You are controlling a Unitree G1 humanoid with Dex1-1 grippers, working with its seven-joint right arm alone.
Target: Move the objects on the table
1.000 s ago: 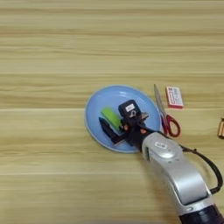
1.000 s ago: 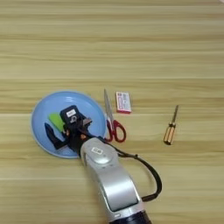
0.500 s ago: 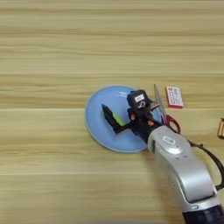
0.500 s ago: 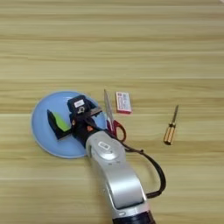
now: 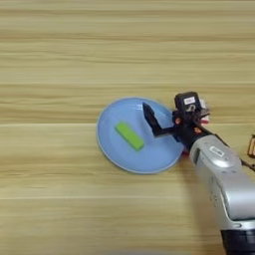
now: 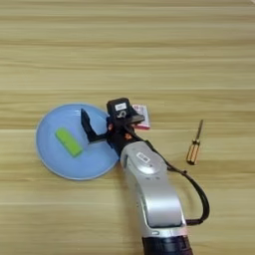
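Note:
A lime-green block (image 5: 129, 136) lies flat and free near the middle of a blue plate (image 5: 110, 152) on the wooden table (image 5: 60, 55). My right gripper (image 5: 167, 118) hovers over the plate's right rim, open and holding nothing, a short gap to the right of the block. One black finger (image 6: 85, 122) reaches in over the plate. The small white box with the red-pink label (image 6: 142, 115) lies just right of the plate and is partly covered by the gripper's black head (image 6: 119, 109).
A screwdriver with a wooden handle (image 6: 193, 145) lies on the table to the right of my silver forearm (image 6: 149, 189). The forearm comes in from the bottom edge and covers the table just right of the plate.
The gripper had the green block between its fingers over the plate. It has since let go and drawn back to the right, leaving the block lying on the plate.

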